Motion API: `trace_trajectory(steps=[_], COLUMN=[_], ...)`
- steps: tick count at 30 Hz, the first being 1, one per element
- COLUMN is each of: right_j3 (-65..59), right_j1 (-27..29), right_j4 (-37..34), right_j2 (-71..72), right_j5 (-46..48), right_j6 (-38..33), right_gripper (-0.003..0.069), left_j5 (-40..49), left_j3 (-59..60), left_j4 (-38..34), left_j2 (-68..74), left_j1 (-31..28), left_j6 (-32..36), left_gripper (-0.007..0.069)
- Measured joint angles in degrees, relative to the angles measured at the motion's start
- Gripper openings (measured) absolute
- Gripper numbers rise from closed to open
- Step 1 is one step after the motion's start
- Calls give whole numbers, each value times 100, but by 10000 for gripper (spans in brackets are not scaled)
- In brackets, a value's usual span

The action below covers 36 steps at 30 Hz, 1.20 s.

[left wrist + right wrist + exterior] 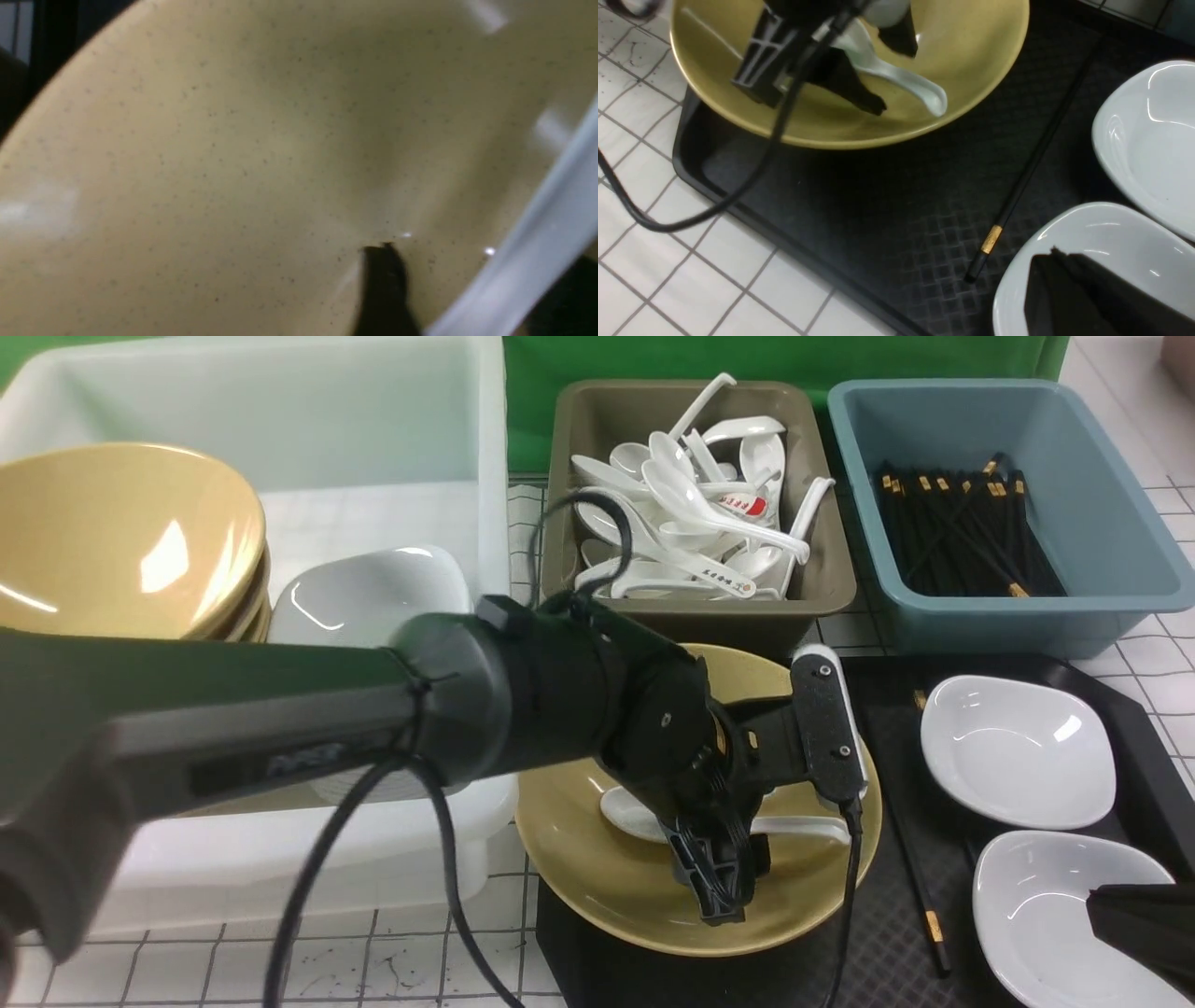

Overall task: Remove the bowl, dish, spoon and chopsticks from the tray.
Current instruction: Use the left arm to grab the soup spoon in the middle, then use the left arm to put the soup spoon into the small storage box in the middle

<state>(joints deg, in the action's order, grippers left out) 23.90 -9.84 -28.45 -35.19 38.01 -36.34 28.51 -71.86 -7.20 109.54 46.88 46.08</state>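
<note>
Nothing is cleared: bowl point(597, 887), spoon point(920, 91), chopsticks point(1029, 175) and dishes point(1018, 751) sit on the tray point(859, 219). The left gripper point(892, 79) is spread astride the spoon. The right gripper's point(1134, 915) state I cannot tell.

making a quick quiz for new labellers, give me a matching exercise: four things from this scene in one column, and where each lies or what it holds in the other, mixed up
Column one
1. spoon
2. chopsticks
3. blue tub
4. olive-brown tub

Column two
A. holds a pile of white spoons
B. on the bare tray, between the bowl and the white dishes
C. holds a heap of black sticks
D. inside the bowl

Pairs: 1-D, 2-B, 3-C, 4-A
</note>
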Motion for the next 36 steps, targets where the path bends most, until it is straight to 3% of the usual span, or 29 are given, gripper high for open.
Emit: trace_trajectory(steps=[3, 6, 12, 19, 21, 24, 25, 26, 28, 31, 36], right_j3=[0, 0, 0, 0, 0, 0, 0, 0, 0, 0, 0], right_j1=[0, 0, 0, 0, 0, 0, 0, 0, 0, 0, 0], right_j4=[-5, -5, -5, -5, -5, -13, -20, -20, -31, -31, -43], right_j2=[0, 0, 0, 0, 0, 0, 0, 0, 0, 0, 0], right_j5=[0, -24, -126, -196, -196, -200, -200, -200, -206, -211, -218], right_j6=[-6, -6, -6, -6, -6, -6, -6, -6, -6, -6, -6], right_gripper=[38, 38, 38, 39, 40, 41, 41, 41, 42, 43, 43], left_j5=[-13, 32, -78, -1516, -1584, -1457, -1082, -1027, -215, 1121, 3888], left_j3=[-61, -265, -1228, -2591, -2918, -3244, -3472, -3472, -3764, -4277, -5014], left_j4=[5, -70, -142, -381, -414, -414, -406, -396, -296, 22, 825], left_j2=[-12, -93, -322, 525, 938, 1425, 1662, 1673, 1712, 1560, 1192], left_j1=[-6, -13, -150, -1119, -1331, -1526, -1619, -1620, -1653, -1626, -1382], left_j6=[-254, -625, -1052, -1699, -1737, -1754, -1794, -1804, -1950, -2483, -3872], left_gripper=[87, 24, 15, 29, 70, 193, 311, 311, 430, 530, 575])
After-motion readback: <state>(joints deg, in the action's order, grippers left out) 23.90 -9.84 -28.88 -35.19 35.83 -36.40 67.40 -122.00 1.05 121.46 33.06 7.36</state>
